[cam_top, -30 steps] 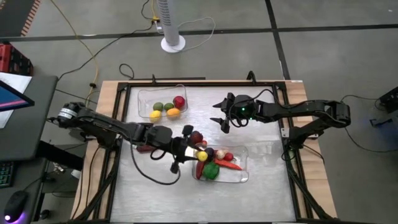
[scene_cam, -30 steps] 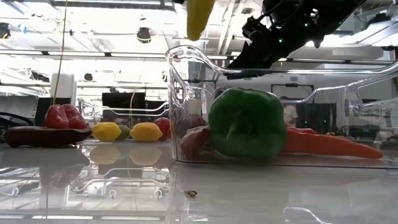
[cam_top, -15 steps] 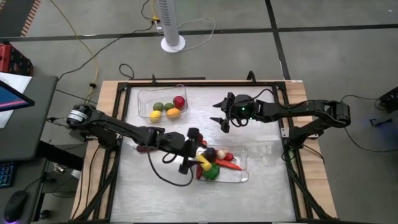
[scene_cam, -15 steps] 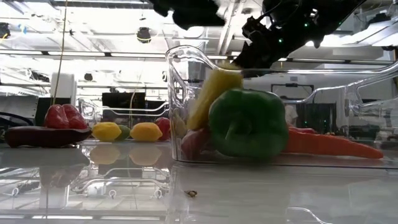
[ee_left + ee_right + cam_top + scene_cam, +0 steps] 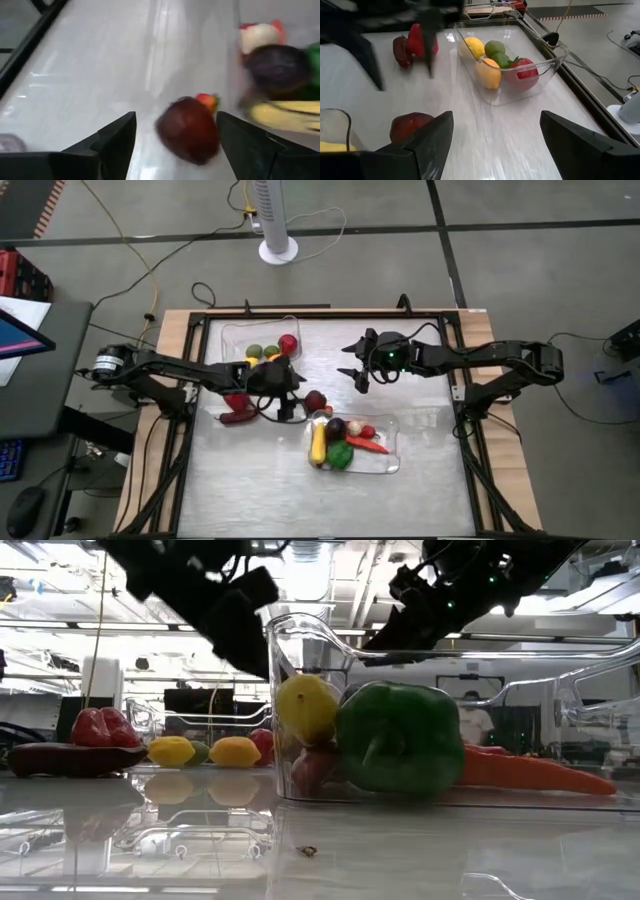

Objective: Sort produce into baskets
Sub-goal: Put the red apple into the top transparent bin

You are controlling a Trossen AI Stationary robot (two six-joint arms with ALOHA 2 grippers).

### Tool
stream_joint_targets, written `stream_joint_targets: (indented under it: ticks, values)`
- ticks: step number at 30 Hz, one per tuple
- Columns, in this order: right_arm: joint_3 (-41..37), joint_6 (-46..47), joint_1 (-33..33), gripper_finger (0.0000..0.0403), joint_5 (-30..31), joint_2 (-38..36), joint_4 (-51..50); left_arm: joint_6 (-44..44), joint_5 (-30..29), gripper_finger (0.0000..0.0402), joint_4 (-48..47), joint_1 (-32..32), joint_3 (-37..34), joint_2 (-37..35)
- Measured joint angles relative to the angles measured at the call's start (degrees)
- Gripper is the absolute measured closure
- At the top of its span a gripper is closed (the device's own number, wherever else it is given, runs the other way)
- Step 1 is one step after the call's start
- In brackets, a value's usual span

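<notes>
Left gripper (image 5: 285,392): its two fingers are apart, about half open, and nothing is between them. It hangs over the table between the two baskets, just beside a dark red round fruit.
Dark red fruit (image 5: 315,400): it sits on the bare table, right next to the outside edge of the near basket. In the left wrist view it (image 5: 188,130) lies just ahead of the open fingers, not touching them.
Right gripper (image 5: 356,373): its fingers are spread wide and hold nothing. It waits above the table, past the far side of the near basket.
Near basket (image 5: 392,465): a clear tray holding a long yellow piece (image 5: 318,442), a green pepper (image 5: 340,454), a carrot (image 5: 368,445), a dark purple round one (image 5: 336,427) and a small red one (image 5: 367,432).
Far basket (image 5: 230,332): a clear tray holding a red fruit (image 5: 288,343), two green ones (image 5: 255,352), a yellow lemon (image 5: 249,364) and an orange-yellow one, partly hidden by the left arm.
Still on the table: a red pepper (image 5: 237,400) and a long dark purple piece (image 5: 236,418) lie together under the left arm, toward the table's left side.
Edges: a black frame (image 5: 330,313) runs around the table.
Open room: the bare table (image 5: 250,480) is widest on the near side, left of the near basket. There is also bare space between the far basket and the right gripper.
</notes>
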Motion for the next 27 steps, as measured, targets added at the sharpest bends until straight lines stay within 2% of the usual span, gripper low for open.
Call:
stream_joint_targets:
  ticks: [5, 12, 19, 27]
  values:
    - [0.0, 0.0, 0.0, 0.0078, 0.0, 0.0, 0.5, -0.7, 3.3, 0.0109, 10.9, 1.5, -5.9, 0.0]
    - [0.0, 0.0, 0.0, 0.0078, 0.0, 0.0, 0.5, -0.5, 4.1, 0.0063, 18.9, 1.6, -6.9, 6.4]
    - [0.0, 0.0, 0.0, 0.0078, 0.0, 0.0, 0.2, -0.7, 6.6, 0.006, 26.8, 2.0, -6.7, 13.2]
    - [0.0, 0.0, -0.1, 0.0078, 0.0, 0.0, 0.2, -1.8, 6.5, 0.0064, 29.1, 2.0, -6.7, 18.5]
